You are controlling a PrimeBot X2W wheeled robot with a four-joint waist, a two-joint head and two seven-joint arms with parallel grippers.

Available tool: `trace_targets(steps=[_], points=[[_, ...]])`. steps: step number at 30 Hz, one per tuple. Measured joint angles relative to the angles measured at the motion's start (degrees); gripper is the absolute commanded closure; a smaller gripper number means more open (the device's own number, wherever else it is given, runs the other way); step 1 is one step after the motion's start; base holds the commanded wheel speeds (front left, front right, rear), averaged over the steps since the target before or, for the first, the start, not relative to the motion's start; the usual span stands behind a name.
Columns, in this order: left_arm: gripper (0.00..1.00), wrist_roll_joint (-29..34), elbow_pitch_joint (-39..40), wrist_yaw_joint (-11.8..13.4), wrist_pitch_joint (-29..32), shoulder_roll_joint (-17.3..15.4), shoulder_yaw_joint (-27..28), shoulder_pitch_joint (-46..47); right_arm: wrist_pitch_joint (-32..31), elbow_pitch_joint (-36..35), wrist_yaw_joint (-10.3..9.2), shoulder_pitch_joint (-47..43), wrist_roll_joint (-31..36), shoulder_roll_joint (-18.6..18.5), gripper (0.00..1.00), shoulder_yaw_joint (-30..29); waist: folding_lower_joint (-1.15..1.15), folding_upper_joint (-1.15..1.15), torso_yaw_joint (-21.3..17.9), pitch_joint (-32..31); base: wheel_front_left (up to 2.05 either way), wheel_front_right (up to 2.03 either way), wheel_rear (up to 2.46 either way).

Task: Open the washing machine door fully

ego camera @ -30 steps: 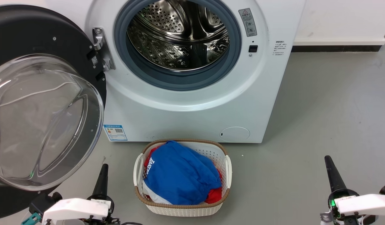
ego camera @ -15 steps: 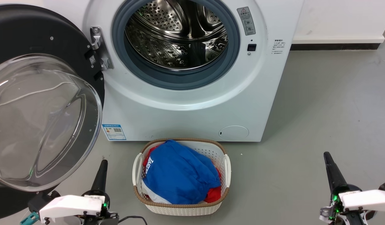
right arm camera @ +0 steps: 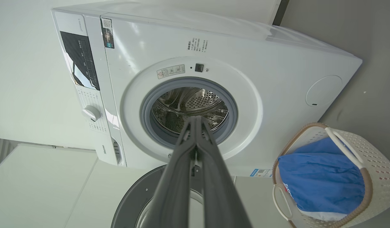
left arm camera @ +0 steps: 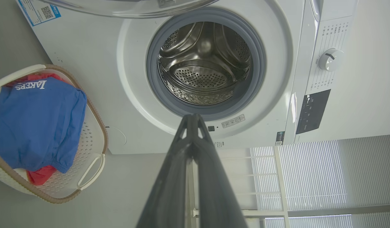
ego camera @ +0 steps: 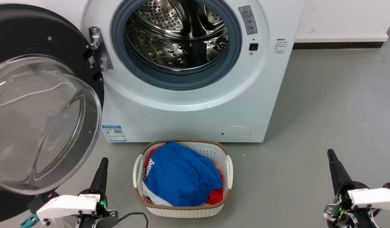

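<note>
Washing machine door (ego camera: 40, 104) is hanging wide open at the machine's left in the head view. Its inner face is turned toward the camera and the glass bowl (ego camera: 46, 126) is bulging outward. The hinge (ego camera: 98, 47) is joining it to the white front of the washing machine (ego camera: 188, 114). The steel drum (ego camera: 179, 34) is lying fully exposed inside its grey rubber rim. The blue label sticker (ego camera: 114, 133) is showing at the machine's lower left corner, just beside the door's edge.

Left tool (ego camera: 103, 161) is hovering well above the floor (ego camera: 324, 110), near the bottom of the door and apart from it. Its fingers are pressing together, gripping nothing. In the left wrist view they are meeting at the tips and pointing toward the drum opening.

Right tool (ego camera: 330, 152) is hovering at the lower right, well apart from machine and door. Its fingers are likewise lying together and empty, as the right wrist view confirms.

Laundry basket (ego camera: 182, 212) is sitting on the floor just in front of the machine, between the two tools. It is holding a blue garment (ego camera: 182, 177) lying over a red garment (ego camera: 215, 197).
</note>
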State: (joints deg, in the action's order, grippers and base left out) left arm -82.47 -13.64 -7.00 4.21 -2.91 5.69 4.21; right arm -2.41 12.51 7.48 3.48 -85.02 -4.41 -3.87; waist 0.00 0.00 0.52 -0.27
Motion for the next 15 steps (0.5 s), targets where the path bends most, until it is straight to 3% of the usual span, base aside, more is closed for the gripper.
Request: trace_targets(steps=[15], points=[[1.00, -6.19, -0.26, -0.15, 1.52, -0.01, 0.47, 1.10, -1.68, 0.87, 0.00, 1.32, -5.60, 0.04, 1.00, -0.46, 0.00, 0.00, -0.32, 0.28, 0.00, 0.00, 0.00]])
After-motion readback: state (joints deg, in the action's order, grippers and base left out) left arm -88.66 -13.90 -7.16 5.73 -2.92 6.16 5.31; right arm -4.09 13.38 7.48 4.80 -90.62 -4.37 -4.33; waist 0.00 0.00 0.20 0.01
